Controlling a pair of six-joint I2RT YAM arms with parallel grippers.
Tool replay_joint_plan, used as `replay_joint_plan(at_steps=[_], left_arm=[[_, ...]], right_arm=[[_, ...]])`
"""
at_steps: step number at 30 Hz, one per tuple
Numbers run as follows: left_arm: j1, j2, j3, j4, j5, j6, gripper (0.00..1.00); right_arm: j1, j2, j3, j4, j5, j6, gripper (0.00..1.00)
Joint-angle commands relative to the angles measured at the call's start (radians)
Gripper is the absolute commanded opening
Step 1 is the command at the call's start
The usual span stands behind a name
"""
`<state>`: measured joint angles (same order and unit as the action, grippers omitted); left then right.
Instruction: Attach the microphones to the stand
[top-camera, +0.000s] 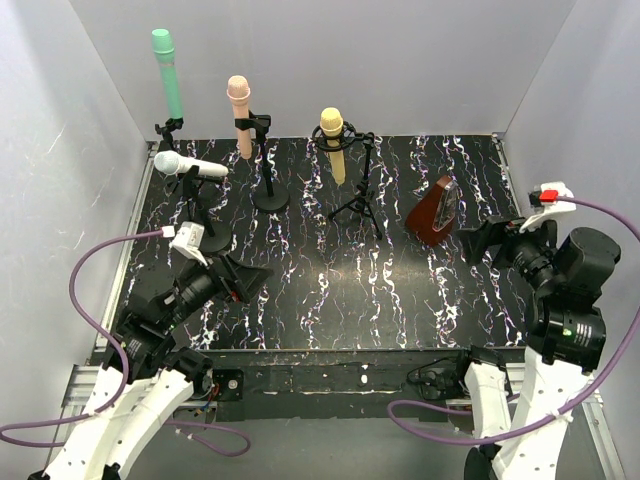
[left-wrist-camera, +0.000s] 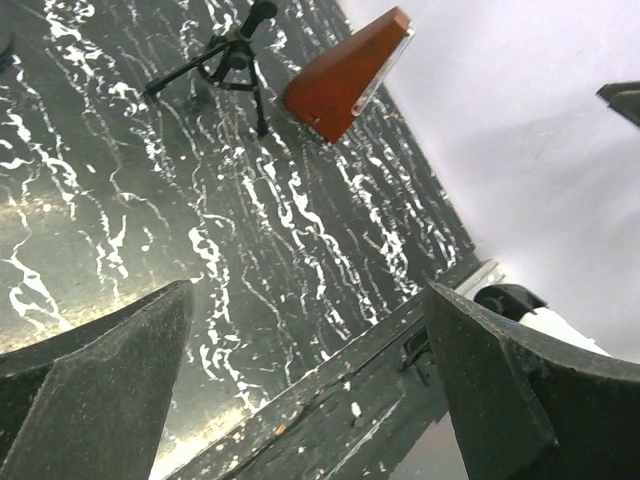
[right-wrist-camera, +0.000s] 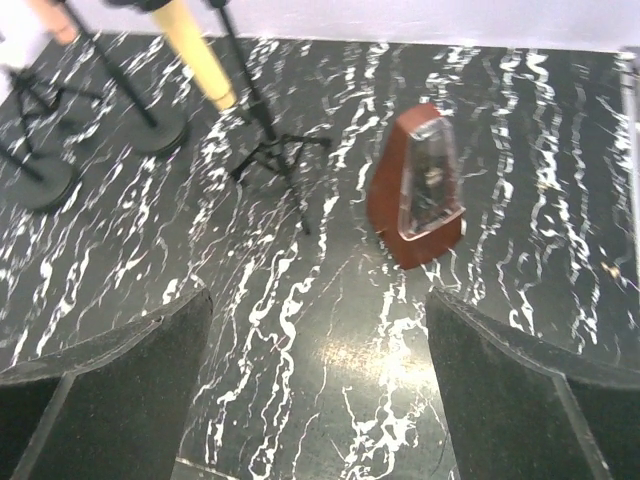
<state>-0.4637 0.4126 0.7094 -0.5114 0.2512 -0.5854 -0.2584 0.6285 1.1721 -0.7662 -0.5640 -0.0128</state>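
Observation:
All the microphones sit in stands at the back of the table. The mint green microphone stands upright at the far left. The peach-pink microphone is clipped on a round-base stand. The white microphone lies level in its stand. The yellow microphone hangs head up in a tripod stand. My left gripper is open and empty near the front left. My right gripper is open and empty at the right.
A brown wedge-shaped metronome stands just ahead of my right gripper. White walls enclose the black marbled table on three sides. A metal rail runs along its front edge.

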Motion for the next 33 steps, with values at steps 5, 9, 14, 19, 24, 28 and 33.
replay_joint_plan(at_steps=[5, 9, 14, 19, 24, 28, 33], left_arm=[[0.005, -0.023, 0.016, 0.093, 0.000, -0.123, 0.98], [0.005, -0.020, 0.047, 0.090, -0.021, -0.165, 0.98], [0.005, -0.040, 0.067, 0.076, -0.033, -0.171, 0.98], [0.005, -0.075, 0.065, 0.070, -0.078, -0.175, 0.98], [0.004, -0.135, 0.045, 0.083, -0.112, -0.182, 0.98], [0.005, -0.190, 0.018, 0.097, -0.124, -0.188, 0.98], [0.004, -0.235, 0.001, 0.097, -0.125, -0.171, 0.98]], right_arm=[[-0.008, -0.064, -0.012, 0.093, 0.350, 0.232, 0.95], [-0.010, -0.073, -0.038, 0.114, 0.392, 0.260, 0.95], [-0.010, -0.099, -0.065, 0.128, 0.392, 0.293, 0.96], [-0.008, -0.108, -0.078, 0.127, 0.455, 0.304, 0.96], [-0.010, -0.148, -0.121, 0.150, 0.441, 0.290, 0.96], [-0.010, -0.168, -0.132, 0.166, 0.458, 0.289, 0.96], [-0.010, -0.150, -0.117, 0.133, 0.412, 0.286, 0.97]])
